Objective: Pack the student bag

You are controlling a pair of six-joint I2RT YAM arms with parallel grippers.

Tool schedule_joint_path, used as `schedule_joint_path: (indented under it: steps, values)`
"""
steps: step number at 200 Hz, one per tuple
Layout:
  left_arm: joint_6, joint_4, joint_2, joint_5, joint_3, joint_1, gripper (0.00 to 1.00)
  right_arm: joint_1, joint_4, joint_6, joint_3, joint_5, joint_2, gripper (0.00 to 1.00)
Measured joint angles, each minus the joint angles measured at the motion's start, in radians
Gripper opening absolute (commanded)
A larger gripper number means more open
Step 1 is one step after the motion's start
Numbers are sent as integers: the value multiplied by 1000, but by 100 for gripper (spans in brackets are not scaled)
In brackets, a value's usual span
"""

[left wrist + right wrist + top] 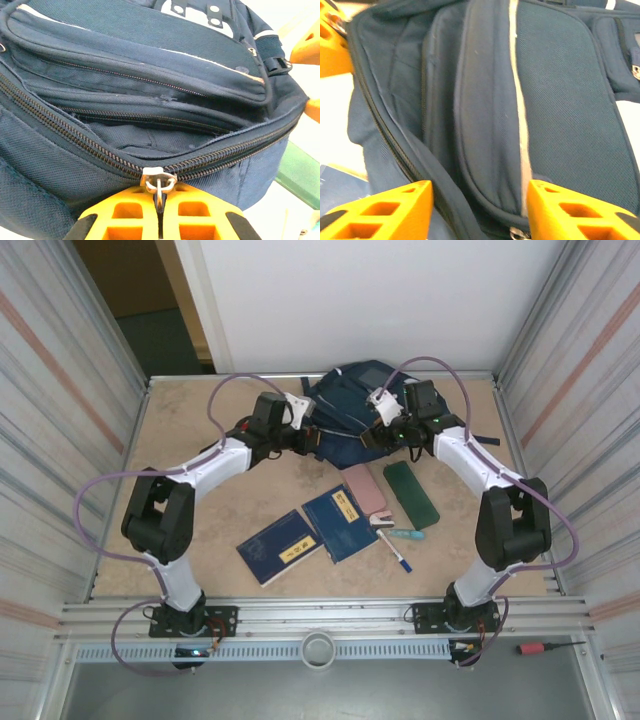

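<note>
The student bag (345, 405), a navy backpack, lies at the back middle of the table. Its main zipper runs partly open across the left wrist view, where the bag (150, 75) shows its pockets. My left gripper (160, 202) is shut on the metal zipper pull (159, 181) at the bag's near left side (305, 435). My right gripper (480, 205) stands open at the bag's right end (388, 430). Its orange fingers (560, 210) straddle a padded fold of the bag (560, 100) without pinching it.
In front of the bag lie two navy books with yellow labels (280, 545) (340, 522), a pink case (365, 490), a green case (410, 492), a teal marker (405, 534) and a pen (395, 552). Metal walls close both sides.
</note>
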Motion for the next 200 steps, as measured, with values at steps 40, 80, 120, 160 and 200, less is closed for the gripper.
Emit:
schedule_joint_path:
  steps: [40, 80, 120, 160, 200]
  values:
    - [-6, -13, -1, 11, 27, -34, 0, 79, 0, -2, 35, -23, 19, 68]
    - [-6, -22, -10, 17, 31, -39, 0, 97, 1, -5, 117, -18, 106, 20]
    - [-14, -5, -32, 34, 1, -12, 0, 81, 22, 3, 65, -72, 76, 0]
    - [-18, 4, -81, 52, -20, 63, 0, -36, 31, 3, -21, -150, -22, 0]
    - [-21, 6, -82, 54, -16, 80, 0, -62, 5, 6, 6, -187, -23, 0]
